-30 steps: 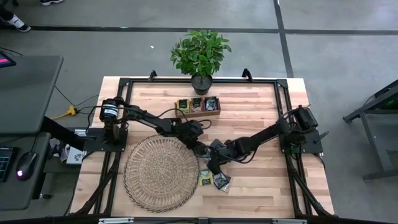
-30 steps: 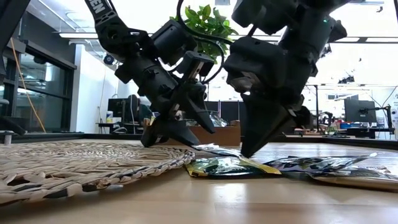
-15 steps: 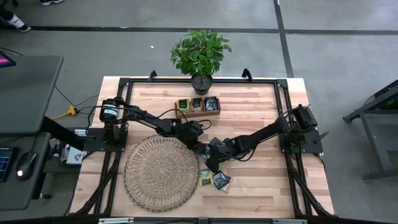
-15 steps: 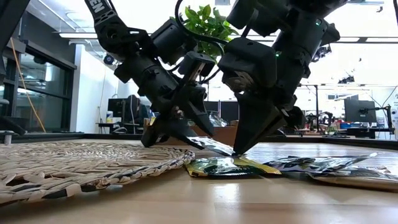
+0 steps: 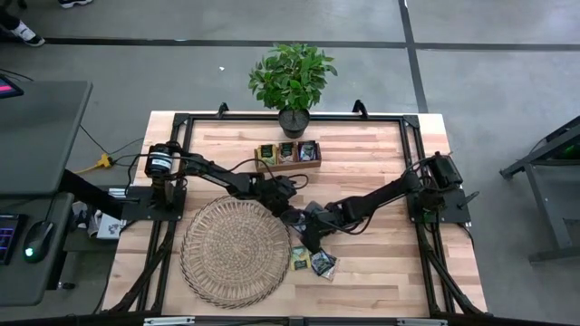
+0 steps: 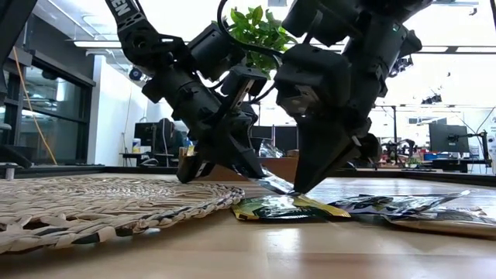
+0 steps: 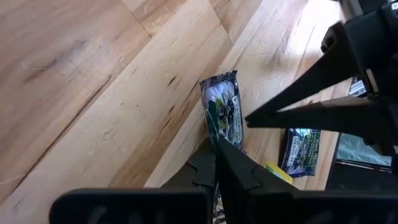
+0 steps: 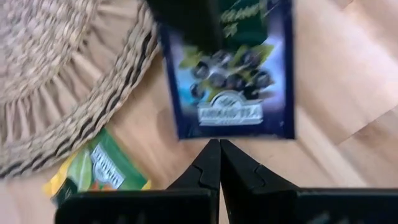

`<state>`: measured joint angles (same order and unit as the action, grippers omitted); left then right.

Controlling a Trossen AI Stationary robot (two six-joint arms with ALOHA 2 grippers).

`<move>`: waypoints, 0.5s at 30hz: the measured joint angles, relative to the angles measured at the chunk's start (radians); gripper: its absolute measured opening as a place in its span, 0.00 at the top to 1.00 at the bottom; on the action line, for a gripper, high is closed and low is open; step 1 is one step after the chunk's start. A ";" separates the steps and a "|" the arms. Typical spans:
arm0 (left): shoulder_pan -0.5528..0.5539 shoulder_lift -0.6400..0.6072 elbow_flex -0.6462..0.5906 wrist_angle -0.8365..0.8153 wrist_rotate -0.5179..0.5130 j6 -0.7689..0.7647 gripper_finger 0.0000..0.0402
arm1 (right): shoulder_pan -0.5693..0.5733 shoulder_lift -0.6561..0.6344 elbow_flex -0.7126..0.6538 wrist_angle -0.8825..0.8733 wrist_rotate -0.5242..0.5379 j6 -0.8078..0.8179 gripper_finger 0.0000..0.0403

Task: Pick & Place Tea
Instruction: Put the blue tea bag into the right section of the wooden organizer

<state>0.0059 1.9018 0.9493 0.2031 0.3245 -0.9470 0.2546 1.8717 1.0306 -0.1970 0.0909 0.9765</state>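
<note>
A dark navy tea sachet (image 8: 230, 81) sits tilted between my two grippers beside the round wicker mat (image 5: 234, 252). My left gripper (image 6: 249, 172) is shut on its raised end. My right gripper (image 6: 296, 189) is shut, with its tip at the sachet's lower edge. A yellow-green sachet (image 6: 283, 208) and a dark one (image 5: 322, 263) lie flat on the wood nearer the front edge. More sachets stand in the small wooden tray (image 5: 288, 154). My left gripper pinches the sachet's raised end (image 7: 219, 132) between its two fingers, slanting down from the table's left. The sachet sticks out past the fingertips and slopes down toward my right gripper. My right gripper's shut fingertips (image 8: 215, 147) meet the middle of the sachet's lower edge (image 8: 224, 134), slanting down from the table's right. They do not pinch it. That edge is low, at or just above the wood.
The mat's rim (image 6: 209, 200) lies just left of the grippers. A potted plant (image 5: 292, 81) stands at the far edge behind the tray. Bare wood (image 5: 381, 263) stretches along the right and front of the table.
My left gripper has shut on the dark sachet's raised end; a second ago its fingers stood open on either side of it. Both arms have stayed where they were.
</note>
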 joint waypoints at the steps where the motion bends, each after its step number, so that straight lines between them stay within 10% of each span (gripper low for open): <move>1: 0.000 0.000 0.000 0.002 0.000 0.003 0.99 | 0.000 0.000 0.000 0.000 -0.015 -0.009 1.00; 15: 0.000 -0.008 0.034 0.024 0.103 0.228 1.00 | -0.004 -0.239 0.005 -0.113 0.110 -0.250 1.00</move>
<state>0.0063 1.8937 0.9835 0.2268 0.4273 -0.7193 0.2507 1.6327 1.0351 -0.3096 0.2009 0.7262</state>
